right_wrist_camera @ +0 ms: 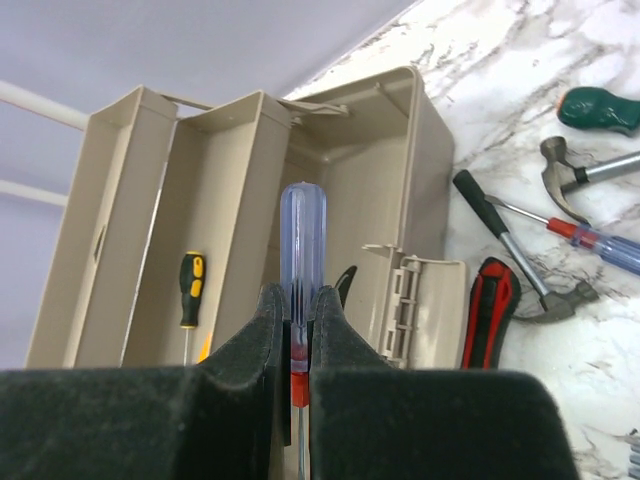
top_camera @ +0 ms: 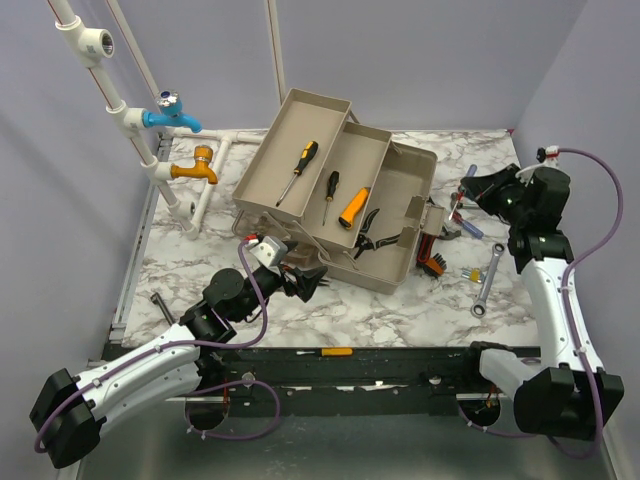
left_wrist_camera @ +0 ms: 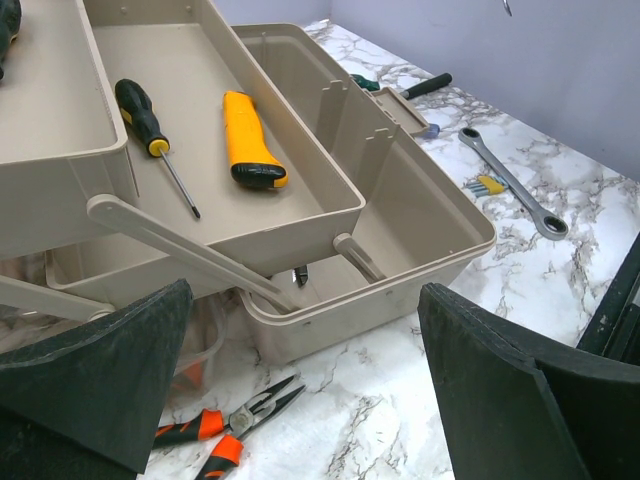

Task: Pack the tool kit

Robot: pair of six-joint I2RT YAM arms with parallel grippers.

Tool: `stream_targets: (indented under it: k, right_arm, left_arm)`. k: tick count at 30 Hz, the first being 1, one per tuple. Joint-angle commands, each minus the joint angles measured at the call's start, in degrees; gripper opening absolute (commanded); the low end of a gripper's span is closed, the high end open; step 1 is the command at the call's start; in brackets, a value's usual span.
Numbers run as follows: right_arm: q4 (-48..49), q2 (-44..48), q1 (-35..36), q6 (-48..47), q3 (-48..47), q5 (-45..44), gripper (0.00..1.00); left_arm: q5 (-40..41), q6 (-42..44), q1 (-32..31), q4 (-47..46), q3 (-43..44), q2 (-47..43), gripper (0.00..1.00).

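Toolbox [top_camera: 405, 190] sits open in the middle of the marble table [top_camera: 560, 150], its fold-out trays fanned up toward the far left. My right gripper [right_wrist_camera: 300, 312] is clenched on a blue-handled screwdriver [right_wrist_camera: 302, 235], pinching it at the red collar just under the clear handle. The handle points toward the back wall. That arm is over the table's right side, just beside the box.

My left gripper [top_camera: 312, 283] hangs with its fingers spread wide and nothing between them, close to the box's near wall. Orange-handled pliers [left_wrist_camera: 230, 425] lie on the marble beneath it.

One tray holds a black-and-yellow screwdriver [left_wrist_camera: 150, 120] and a yellow-handled tool [left_wrist_camera: 250, 140] side by side, apart. Dark pliers [top_camera: 370, 235] rest in the bottom bin.

Loose to the right of the box I see a ratchet wrench [top_camera: 488, 280] and a black-gripped hammer [right_wrist_camera: 478, 200]. There is also a red-and-black piece [right_wrist_camera: 490, 325], possibly a utility knife, though I can't be sure from this angle.
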State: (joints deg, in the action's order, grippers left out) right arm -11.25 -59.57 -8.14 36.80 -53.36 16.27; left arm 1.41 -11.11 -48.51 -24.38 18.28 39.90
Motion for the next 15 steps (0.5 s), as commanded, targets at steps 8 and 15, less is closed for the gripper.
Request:
stream_targets:
  k: [8, 15]
  right_arm:
    - [4.1, -6.9, 15.2, -0.1, -6.8, -4.7, 0.01]
    - [2.0, -19.5, 29.1, 6.5, -16.6, -19.6, 0.01]
  left_arm:
    - [-0.8, 0.4, -0.4, -1.7, 0.0, -1.3, 0.99]
    - [0.7, 0.3, -0.4, -1.3, -0.5, -3.0, 0.99]
